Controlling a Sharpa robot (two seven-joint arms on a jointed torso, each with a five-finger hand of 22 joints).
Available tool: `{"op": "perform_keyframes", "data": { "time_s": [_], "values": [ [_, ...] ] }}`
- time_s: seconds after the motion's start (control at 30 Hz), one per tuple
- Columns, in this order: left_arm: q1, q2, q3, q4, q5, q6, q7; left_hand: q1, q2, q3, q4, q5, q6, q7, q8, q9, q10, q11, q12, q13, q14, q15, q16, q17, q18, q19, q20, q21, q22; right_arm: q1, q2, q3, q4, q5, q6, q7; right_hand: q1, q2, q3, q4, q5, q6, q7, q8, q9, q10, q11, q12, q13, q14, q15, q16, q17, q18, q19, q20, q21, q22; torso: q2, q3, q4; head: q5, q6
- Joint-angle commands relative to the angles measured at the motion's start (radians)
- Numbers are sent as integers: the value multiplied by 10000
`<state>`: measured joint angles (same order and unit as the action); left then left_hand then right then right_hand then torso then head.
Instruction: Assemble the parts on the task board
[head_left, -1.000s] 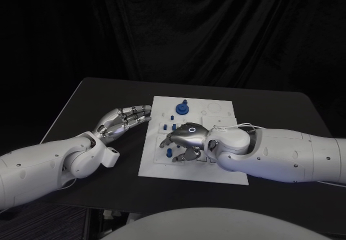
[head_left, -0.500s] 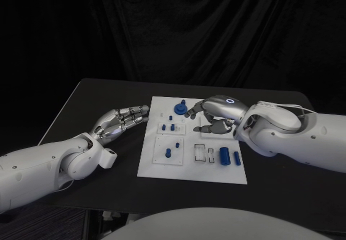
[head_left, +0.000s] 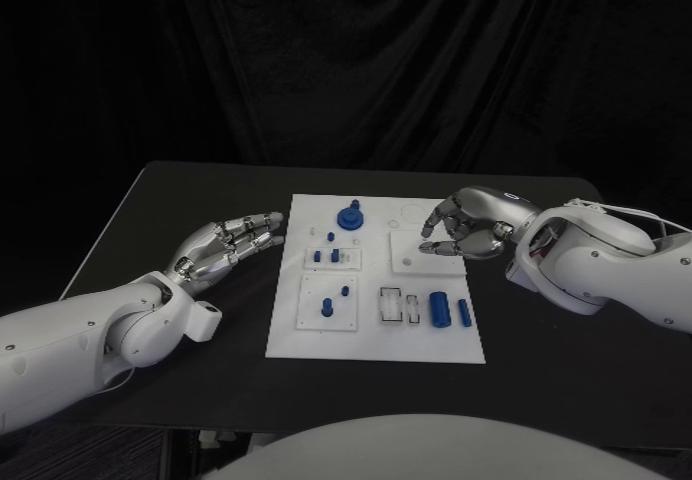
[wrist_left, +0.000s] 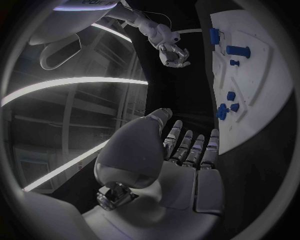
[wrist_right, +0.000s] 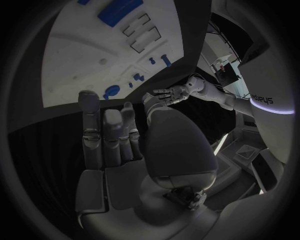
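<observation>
Head view: I see the task board (head_left: 378, 335) lying flat in the middle of the black table (head_left: 173, 200). My left hand (head_left: 228, 246) hovers above the table just beside the board's left edge, fingers stretched toward it and holding nothing. My right hand (head_left: 470, 224) hangs over the board's far right corner, fingers curled inward; I see nothing in them. Blue parts are spread over the board: a round knob (head_left: 349, 215) at the far end, small pegs (head_left: 333, 256) near the left middle, and a long bar (head_left: 438, 309) lying beside a slimmer piece (head_left: 464, 312) at the right.

Left wrist view: the left hand (wrist_left: 187, 150) is held flat with fingers straight and released, the board (wrist_left: 262, 100) just beyond their tips.

Right wrist view: the right hand (wrist_right: 115, 145) shows fingers part-folded, palm empty, the board (wrist_right: 81, 55) ahead of it.

Risks, in my judgement: reaching in with curled fingers could knock over or scatter the small pegs. The left fingertips so close to the edge could nudge the board and spoil alignment. The bar and the slim piece lie close together, so a grasp of one may drag the other.
</observation>
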<state>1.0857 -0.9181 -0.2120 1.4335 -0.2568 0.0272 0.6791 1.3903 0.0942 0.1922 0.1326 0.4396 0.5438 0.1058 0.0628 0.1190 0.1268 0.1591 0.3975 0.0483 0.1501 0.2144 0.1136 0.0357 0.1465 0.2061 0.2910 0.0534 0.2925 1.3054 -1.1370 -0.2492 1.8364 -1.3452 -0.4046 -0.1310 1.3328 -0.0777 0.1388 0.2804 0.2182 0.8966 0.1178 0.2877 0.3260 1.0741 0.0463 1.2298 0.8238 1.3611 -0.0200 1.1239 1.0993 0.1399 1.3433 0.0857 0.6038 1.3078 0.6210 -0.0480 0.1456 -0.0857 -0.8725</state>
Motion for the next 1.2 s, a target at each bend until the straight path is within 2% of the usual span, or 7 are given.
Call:
{"op": "perform_keyframes", "data": {
  "time_s": [0.03,0.17,0.23,0.33,0.43,0.83,1.2],
  "values": [
    [-11,15,10,10,43,138,1042,23,90,-38,104,-7,-259,-14,-82,-63,-143,-104,-196,-30,-144,7,-79,-31,-52,-76,-10,-48,-55,-126,-114,-3,170,88,850,-2098,-684,142,-254,60,-91,-128,-64,430,263,659,-62,997,1619,316,-63,499,479,-29,320,-40,738,800,9,5,-54,-269,-1],
    [-11,14,10,25,43,150,1029,84,115,-32,105,14,-325,-25,-91,-80,-164,-134,-233,-33,-165,5,-90,-35,-50,-81,-9,-48,-70,-305,-208,-4,330,-253,1102,-2869,-834,71,-377,30,-64,-125,-202,1221,772,2392,-209,2247,4190,895,-200,1534,1479,-278,897,-182,2640,1184,18,13,-43,-545,-1],
    [-11,-5,10,42,43,154,1022,193,140,-5,69,63,-270,-18,-74,-73,-164,-132,-236,-30,-172,5,-91,-36,-47,-77,-6,-44,-79,-389,-227,-5,399,-508,1294,-3290,-972,0,-463,0,-8,114,-572,2151,1480,4967,-548,3410,7470,1835,-525,3554,3639,-862,1825,-485,6516,1944,16,15,-37,-641,-1],
    [-11,-35,10,61,43,152,1014,251,153,13,46,91,-234,-10,-63,-67,-154,-112,-224,-27,-166,5,-83,-34,-45,-69,-4,-39,-80,-486,-232,-5,465,-843,1573,-3787,-1847,20,-529,55,41,-49,-762,3132,2426,4967,-703,3410,7470,1939,-674,3871,4009,-1050,1987,-665,7761,2179,11,14,-44,-714,-1],
    [-11,-52,10,74,43,150,1000,283,164,26,36,113,-146,0,-46,-50,-141,-96,-197,-22,-163,8,-80,-33,-45,-66,-1,-37,-84,-636,-252,-5,551,-1149,1765,-4202,-2536,-48,-473,117,-156,-61,-827,3470,2815,4967,-797,3410,7470,1984,-737,4036,4199,-1112,2020,-718,8175,2259,5,8,-33,-784,-1],
    [-12,-78,10,85,43,196,951,404,193,82,-23,166,8,27,-10,-20,-107,-39,-158,-15,-132,44,-52,-26,-53,-33,9,-22,-75,-1101,-14,-5,703,-2102,2010,-5024,-3880,-423,-75,154,68,39,-948,3613,3385,4967,-911,3410,7470,2017,-839,4161,4325,-1128,1970,-808,8429,2278,18,18,-11,-833,-1],
    [-13,-83,10,76,43,197,917,489,206,132,-75,200,74,25,6,-7,-82,8,-119,-10,-51,76,13,-8,-69,5,13,-7,-63,-1322,95,-4,672,-2176,2229,-5226,-4350,-395,15,148,-501,69,-926,3254,3413,4967,-900,3410,7470,2017,-837,4164,4316,-1133,1955,-813,8515,2283,6,12,-11,-839,-1]
  ]
}}
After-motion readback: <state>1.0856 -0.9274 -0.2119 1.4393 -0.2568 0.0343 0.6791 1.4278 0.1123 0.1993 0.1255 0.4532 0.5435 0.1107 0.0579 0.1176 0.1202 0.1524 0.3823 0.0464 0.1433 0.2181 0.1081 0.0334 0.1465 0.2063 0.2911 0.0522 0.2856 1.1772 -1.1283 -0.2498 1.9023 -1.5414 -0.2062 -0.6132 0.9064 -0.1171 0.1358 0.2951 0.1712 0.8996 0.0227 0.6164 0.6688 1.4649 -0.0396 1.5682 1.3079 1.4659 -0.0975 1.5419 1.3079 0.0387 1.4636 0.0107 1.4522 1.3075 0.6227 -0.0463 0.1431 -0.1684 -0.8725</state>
